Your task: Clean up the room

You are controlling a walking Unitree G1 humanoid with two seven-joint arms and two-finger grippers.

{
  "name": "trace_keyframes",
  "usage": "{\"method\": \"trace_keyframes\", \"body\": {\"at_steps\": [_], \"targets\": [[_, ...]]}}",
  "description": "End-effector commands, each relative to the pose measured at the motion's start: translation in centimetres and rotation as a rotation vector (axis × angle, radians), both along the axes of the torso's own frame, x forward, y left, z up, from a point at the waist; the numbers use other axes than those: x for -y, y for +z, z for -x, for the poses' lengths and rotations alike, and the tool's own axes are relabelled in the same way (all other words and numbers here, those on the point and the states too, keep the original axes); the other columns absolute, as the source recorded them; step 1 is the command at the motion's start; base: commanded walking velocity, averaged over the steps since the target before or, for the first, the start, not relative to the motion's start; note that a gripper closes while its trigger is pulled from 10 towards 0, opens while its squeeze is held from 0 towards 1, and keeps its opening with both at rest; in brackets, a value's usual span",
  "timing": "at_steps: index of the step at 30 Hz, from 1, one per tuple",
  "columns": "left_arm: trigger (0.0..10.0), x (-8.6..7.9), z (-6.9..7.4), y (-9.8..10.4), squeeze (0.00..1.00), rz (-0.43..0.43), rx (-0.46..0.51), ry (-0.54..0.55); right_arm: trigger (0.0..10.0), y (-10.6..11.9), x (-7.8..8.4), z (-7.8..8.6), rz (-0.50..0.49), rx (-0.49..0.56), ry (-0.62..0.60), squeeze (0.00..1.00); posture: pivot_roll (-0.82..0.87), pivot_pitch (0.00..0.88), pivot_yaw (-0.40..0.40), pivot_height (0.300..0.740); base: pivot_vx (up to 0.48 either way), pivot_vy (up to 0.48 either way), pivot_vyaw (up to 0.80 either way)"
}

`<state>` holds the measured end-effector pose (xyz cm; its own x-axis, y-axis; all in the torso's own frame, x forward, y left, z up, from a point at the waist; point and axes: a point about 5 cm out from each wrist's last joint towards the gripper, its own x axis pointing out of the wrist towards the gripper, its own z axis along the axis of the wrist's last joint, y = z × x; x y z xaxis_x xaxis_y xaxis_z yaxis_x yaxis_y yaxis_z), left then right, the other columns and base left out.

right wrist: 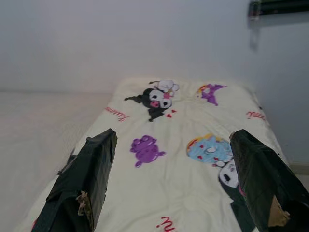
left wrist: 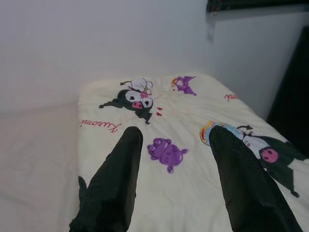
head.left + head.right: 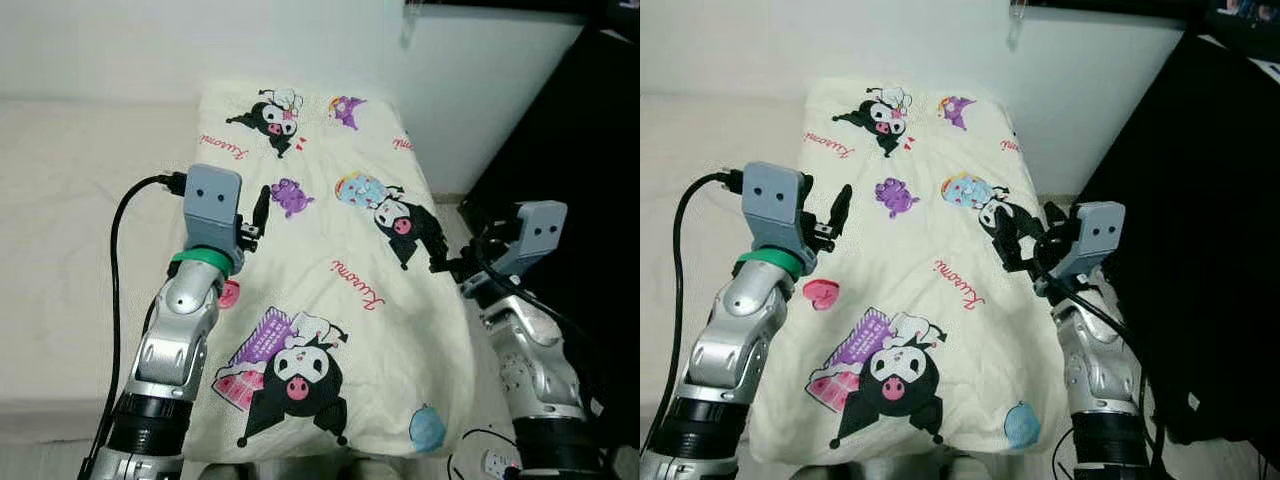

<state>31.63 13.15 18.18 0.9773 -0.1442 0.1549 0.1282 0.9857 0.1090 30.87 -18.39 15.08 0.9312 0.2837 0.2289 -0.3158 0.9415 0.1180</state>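
A plain white wall (image 3: pixel 120 50) is closing off the far side of the room, and a pale cream mattress (image 3: pixel 60 220) is stretching beneath it. A cream-yellow fabric blanket printed with black-and-white cartoon characters (image 3: pixel 330 290) is lying spread flat along the right-hand part of that mattress, its far end reaching up to the wall and its near end hanging at the mattress's near edge. Purple figures, a pink heart and red script lettering are dotting the cloth between the larger characters.

The left gripper (image 2: pixel 174 183) is hovering over the blanket's left edge, near the middle of its length, with its two black fingers (image 2: pixel 113 183) standing spread apart and pinching nothing. A black cable (image 3: pixel 118 260) is looping from the grey housing on that wrist down past the silver arm.

The right gripper (image 1: pixel 178 183) is hovering at the blanket's right edge, beside a black cartoon figure, its fingers (image 1: pixel 84 183) likewise standing wide apart and holding nothing.

A tall black piece of furniture (image 3: pixel 1200 250) is standing just beyond the mattress's right edge, against the wall.
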Motion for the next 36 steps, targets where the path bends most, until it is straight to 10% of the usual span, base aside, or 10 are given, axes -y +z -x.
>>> {"method": "trace_keyframes", "body": {"at_steps": [1, 36], "targets": [[10.0, 0.5, 0.1, -0.1, 0.00, 0.007, -0.005, -0.025, 10.0, -0.3, -0.3, 0.0, -0.001, -0.005, 0.005, 0.00, -0.03, 0.000, -0.027, 0.714, 0.000, 0.000, 0.00], [10.0, 0.4, 0.4, -0.1, 0.00, -0.011, -0.008, -0.041, 10.0, -0.1, -1.6, -0.6, -0.053, 0.007, -0.004, 0.00, -0.01, 0.009, -0.013, 0.714, -0.209, 0.000, 0.11]]}}
